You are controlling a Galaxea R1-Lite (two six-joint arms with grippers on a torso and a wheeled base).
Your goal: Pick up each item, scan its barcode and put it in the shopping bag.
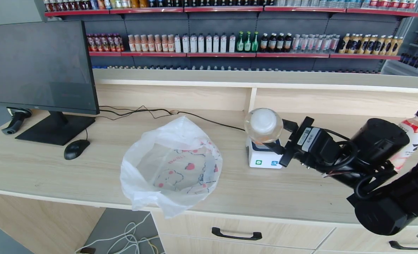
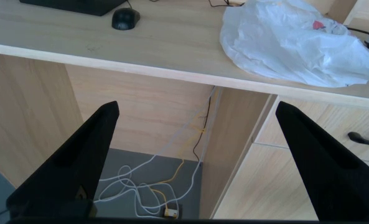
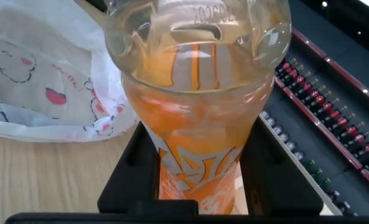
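Bottle [image 1: 264,125] of orange drink was tilted, cap up, just above the scanner [image 1: 263,158], clamped at its labelled body by the right end effector [image 1: 274,136]. Smooth, rigid and probably weighty with liquid, it could slip, so a mid-body hold suited it. Shopping bag [image 1: 171,165] sat beside the scanner on the table [image 1: 283,190]. Left end effector [image 2: 196,109] hung wide open, empty, well apart from the scanner.

Wooden counter [image 1: 53,173] with drawers [image 1: 237,234], monitor [image 1: 36,63], mouse [image 1: 76,149]; drinks shelves [image 1: 230,42] behind; grey floor [image 1: 103,225].
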